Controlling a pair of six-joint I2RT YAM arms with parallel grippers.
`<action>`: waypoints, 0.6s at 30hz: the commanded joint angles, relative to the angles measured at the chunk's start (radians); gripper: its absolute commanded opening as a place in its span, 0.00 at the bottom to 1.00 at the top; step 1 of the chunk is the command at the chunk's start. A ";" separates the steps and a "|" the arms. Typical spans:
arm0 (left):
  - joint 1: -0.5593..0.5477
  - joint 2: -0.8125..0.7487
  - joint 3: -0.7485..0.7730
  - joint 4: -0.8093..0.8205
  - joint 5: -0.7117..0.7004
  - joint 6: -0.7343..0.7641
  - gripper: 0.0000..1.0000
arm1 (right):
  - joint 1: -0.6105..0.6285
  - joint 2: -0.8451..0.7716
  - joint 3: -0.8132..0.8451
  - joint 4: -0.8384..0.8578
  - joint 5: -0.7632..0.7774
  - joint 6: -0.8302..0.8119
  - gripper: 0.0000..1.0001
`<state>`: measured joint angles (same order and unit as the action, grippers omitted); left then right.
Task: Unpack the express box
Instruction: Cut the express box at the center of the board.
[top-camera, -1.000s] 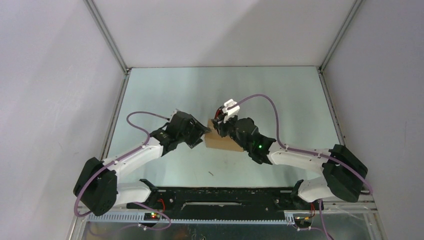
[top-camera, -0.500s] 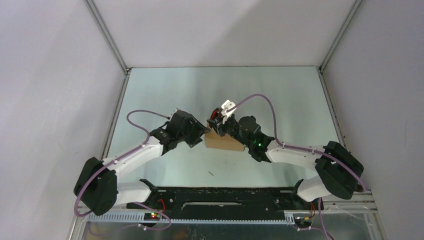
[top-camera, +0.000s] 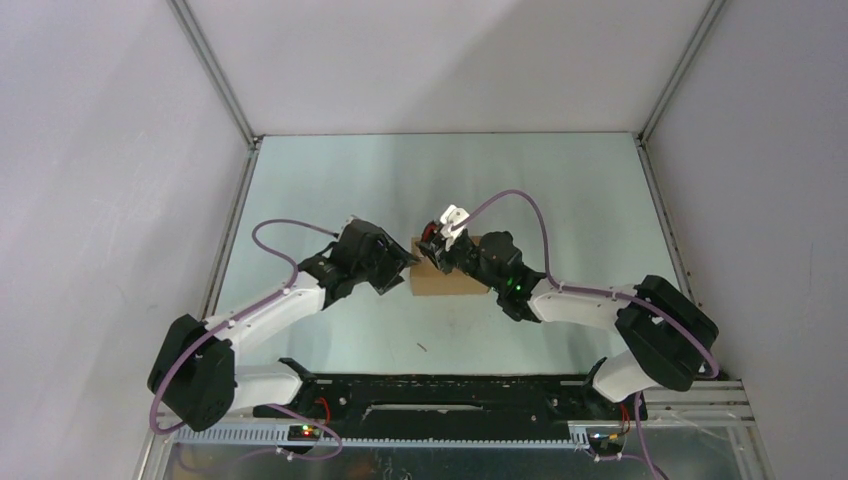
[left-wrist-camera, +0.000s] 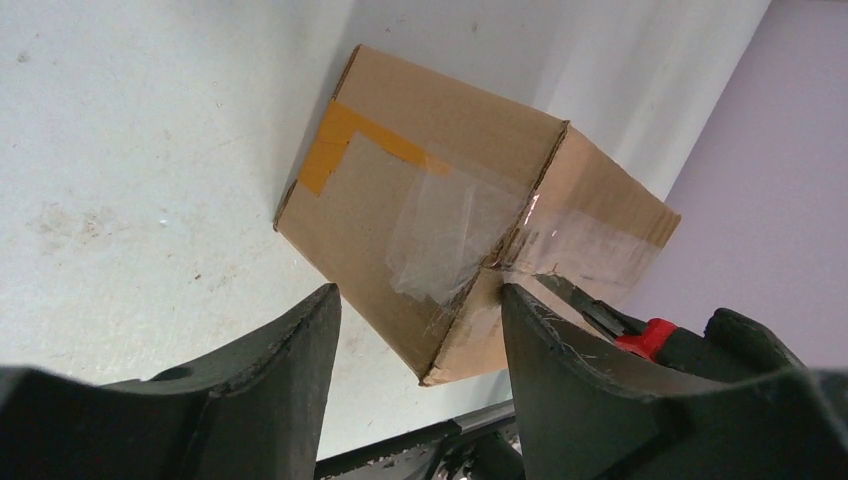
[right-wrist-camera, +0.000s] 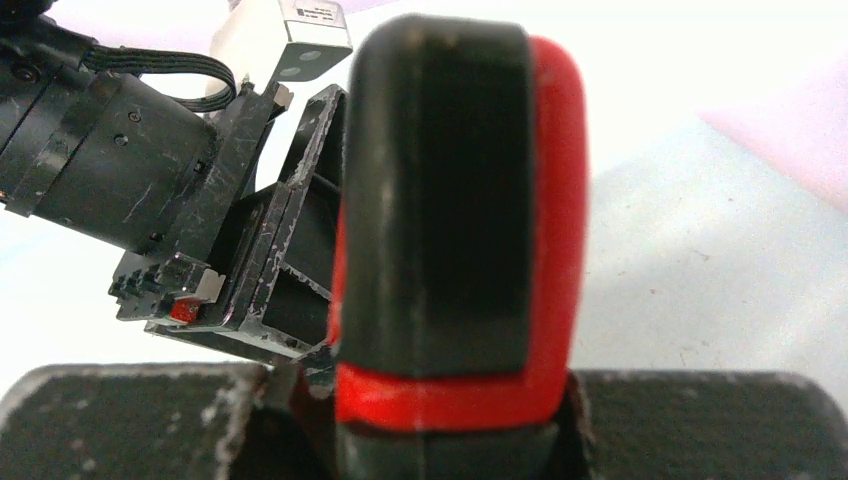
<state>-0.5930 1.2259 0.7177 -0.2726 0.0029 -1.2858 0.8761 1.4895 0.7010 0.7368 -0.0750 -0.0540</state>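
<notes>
Quick update. Over the last second the right arm has swung in closer, so its fingers (right-wrist-camera: 120, 425) and the red-and-black utility knife (right-wrist-camera: 450, 220) they're clamped on now sit right at the far side of the express box (left-wrist-camera: 420, 200), and the box itself looks nudged a little squarer on the table (left-wrist-camera: 120, 150). The left arm has barely budged. Its fingers (left-wrist-camera: 290, 370) are spread open with the near corner of the box poking in between them. There's a sliver of table showing between one finger and the cardboard, and I can't tell if the other finger is touching. My read is that the left side is set to brace the box while the knife lines up on the tape, so the cut is about to start or only just starting. The clear tape (left-wrist-camera: 450, 230) looks unbroken across the seam and the flaps are shut, so nothing is unpacked yet. Head count: one box, one knife, one orange tape patch (left-wrist-camera: 335, 140) on the box, and two arms with two fingers each. From the left wrist view, a bit of the knife's red handle peeks out just past the box, right beside the right-hand finger.
</notes>
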 joint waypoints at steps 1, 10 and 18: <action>0.010 0.003 0.042 -0.057 -0.015 0.044 0.63 | -0.010 0.021 0.003 0.103 -0.025 -0.043 0.00; 0.045 0.035 0.093 -0.062 0.022 0.093 0.65 | 0.038 0.017 0.000 0.083 0.204 -0.035 0.00; 0.099 0.150 0.211 -0.085 0.038 0.175 0.65 | 0.179 0.028 0.052 0.004 0.441 0.089 0.00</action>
<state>-0.5159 1.3205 0.8326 -0.3431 0.0357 -1.1847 1.0031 1.5085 0.6971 0.7692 0.2310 -0.0479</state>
